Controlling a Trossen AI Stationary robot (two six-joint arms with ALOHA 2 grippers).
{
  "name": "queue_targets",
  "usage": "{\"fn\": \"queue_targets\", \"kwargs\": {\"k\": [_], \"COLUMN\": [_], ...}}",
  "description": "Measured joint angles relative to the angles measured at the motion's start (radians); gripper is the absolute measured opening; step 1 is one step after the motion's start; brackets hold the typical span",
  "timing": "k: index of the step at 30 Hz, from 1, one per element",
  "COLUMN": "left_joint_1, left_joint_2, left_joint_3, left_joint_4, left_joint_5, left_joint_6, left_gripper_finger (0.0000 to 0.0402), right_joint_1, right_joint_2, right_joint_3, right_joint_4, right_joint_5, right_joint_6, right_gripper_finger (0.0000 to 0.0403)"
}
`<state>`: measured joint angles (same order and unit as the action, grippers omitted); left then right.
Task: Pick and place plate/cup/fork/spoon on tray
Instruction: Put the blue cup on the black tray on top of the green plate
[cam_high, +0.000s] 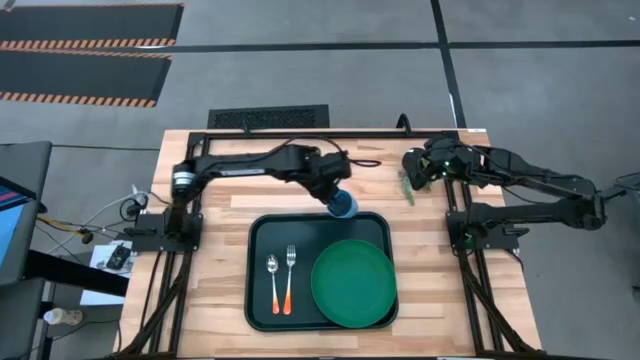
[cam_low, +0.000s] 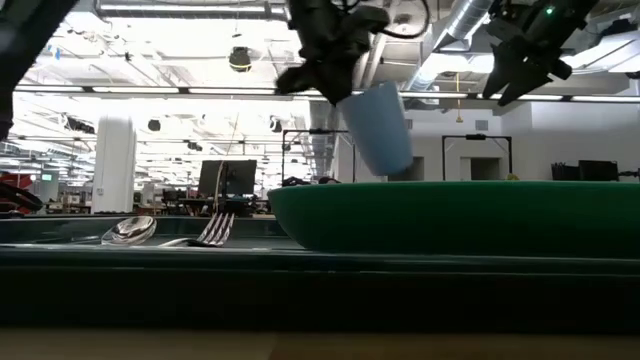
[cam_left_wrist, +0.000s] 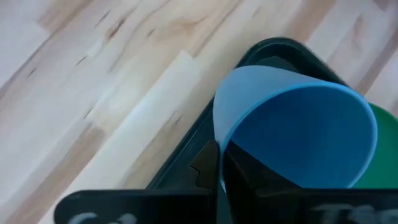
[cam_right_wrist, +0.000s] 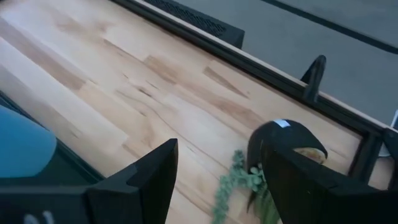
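My left gripper is shut on the bright-blue cup above the far rim of the dark tray. The low view shows the cup tilted and lifted clear, under the gripper. The green plate lies in the tray's right half. The spoon and the fork lie side by side in its left half, orange handles toward the near edge. My right gripper is open and empty at the far right, above a small dark pot with a green plant. My left gripper holds the cup by its rim wall, one finger inside the cup and one outside. The fingers come from above, slanting down. The cup hangs tilted below the fingers, clear of the tray and the table.
The plant sprig lies on the wood right of the tray's far right corner. Bare wooden table top runs left and right of the tray. The arm bases stand at both table sides.
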<state>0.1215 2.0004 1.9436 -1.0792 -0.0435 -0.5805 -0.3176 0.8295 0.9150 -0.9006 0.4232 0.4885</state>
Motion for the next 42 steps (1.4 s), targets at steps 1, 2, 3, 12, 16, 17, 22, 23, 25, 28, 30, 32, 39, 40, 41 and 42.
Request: {"fn": "queue_targets", "kwargs": {"k": [1, 2, 3, 12, 16, 17, 22, 23, 25, 28, 30, 32, 39, 40, 41, 42], "left_joint_1": [0.000, 0.000, 0.000, -0.003, -0.003, -0.004, -0.014, -0.016, -0.018, -0.018, -0.018, -0.018, -0.018, -0.018, -0.018, -0.018], "left_joint_2": [0.023, 0.048, 0.068, 0.174, 0.200, 0.204, 0.213, 0.213, 0.213, 0.213, 0.213, 0.213, 0.212, 0.212, 0.212, 0.212], "left_joint_3": [0.026, 0.052, 0.077, 0.155, 0.155, 0.155, 0.155, 0.155, 0.155, 0.155, 0.155, 0.155, 0.150, 0.147, 0.146, 0.145], "left_joint_4": [-0.003, -0.010, -0.010, -0.024, -0.026, -0.031, -0.039, -0.038, -0.040, -0.045, -0.055, -0.061, -0.057, -0.062, -0.072, -0.083], "left_joint_5": [0.005, 0.008, 0.011, 0.025, 0.038, 0.044, 0.065, 0.065, 0.066, 0.066, 0.066, 0.066, 0.066, 0.066, 0.065, 0.065], "left_joint_6": [0.008, 0.018, 0.026, 0.072, 0.080, 0.081, 0.084, 0.084, 0.084, 0.084, 0.083, 0.083, 0.083, 0.083, 0.083, 0.084], "left_gripper_finger": [0.0000, 0.0000, 0.0000, 0.0000, 0.0000, 0.0000, 0.0000, 0.0000, 0.0000, 0.0000, 0.0000, 0.0000, 0.0000, 0.0000, 0.0000, 0.0000], "right_joint_1": [0.000, 0.000, 0.000, 0.001, 0.001, 0.001, 0.001, 0.001, 0.001, 0.001, 0.001, 0.001, 0.001, 0.001, 0.001, 0.001], "right_joint_2": [0.000, 0.000, 0.000, 0.000, 0.000, 0.000, 0.000, 0.000, 0.000, 0.001, 0.000, 0.001, 0.001, 0.001, 0.001, 0.001], "right_joint_3": [0.000, 0.000, 0.000, 0.000, 0.000, 0.000, 0.000, 0.000, 0.000, 0.000, 0.000, 0.000, 0.000, 0.000, 0.000, 0.000], "right_joint_4": [-0.006, -0.011, -0.014, -0.040, -0.041, -0.041, -0.041, -0.041, -0.041, -0.041, -0.041, -0.041, -0.041, -0.041, -0.041, -0.041], "right_joint_5": [0.000, 0.000, 0.000, 0.000, 0.000, 0.000, 0.000, 0.000, 0.000, 0.000, 0.000, 0.000, 0.000, 0.000, 0.000, 0.000], "right_joint_6": [0.000, 0.000, 0.000, 0.000, 0.000, 0.000, 0.000, -0.001, -0.001, -0.001, -0.001, -0.001, -0.001, -0.001, -0.001, -0.001], "right_gripper_finger": [0.0255, 0.0255, 0.0255, 0.0255, 0.0255, 0.0255, 0.0255, 0.0255, 0.0255, 0.0255, 0.0255, 0.0255, 0.0255, 0.0255, 0.0255, 0.0255]}}
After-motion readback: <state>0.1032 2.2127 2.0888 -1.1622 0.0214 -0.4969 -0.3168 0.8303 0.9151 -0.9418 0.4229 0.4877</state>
